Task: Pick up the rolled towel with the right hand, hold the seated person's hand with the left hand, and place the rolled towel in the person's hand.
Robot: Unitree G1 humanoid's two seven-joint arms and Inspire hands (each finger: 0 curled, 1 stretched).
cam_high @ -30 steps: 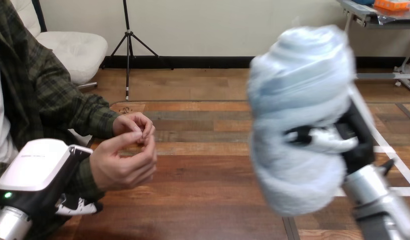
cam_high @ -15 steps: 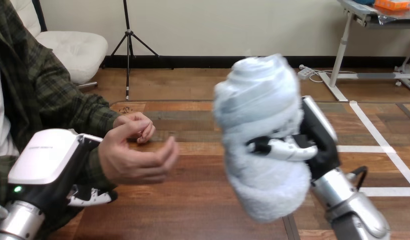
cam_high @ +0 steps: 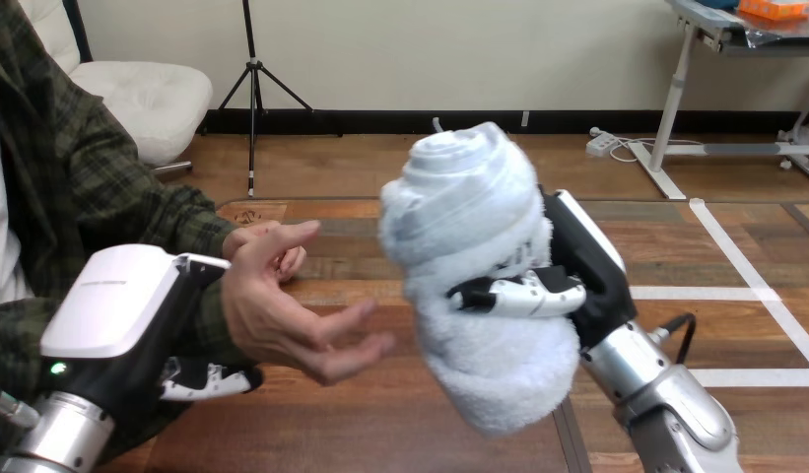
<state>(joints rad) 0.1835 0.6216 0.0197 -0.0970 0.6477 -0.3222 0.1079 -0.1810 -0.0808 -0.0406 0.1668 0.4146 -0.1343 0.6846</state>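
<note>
The robot's right hand (cam_high: 580,264), fingers clamped round the rolled towel (cam_high: 469,222), holds it upright above the middle of the wooden table (cam_high: 370,429). Its left hand (cam_high: 114,315), near the table's left edge, has fingers curled under the person's wrist. The person's hand (cam_high: 282,320) lies open toward the towel, fingertips just beside it, possibly touching.

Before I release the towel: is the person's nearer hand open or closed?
Open: the person's nearer hand has its fingers uncurled and stretched toward the rolled towel held in the right hand.
</note>
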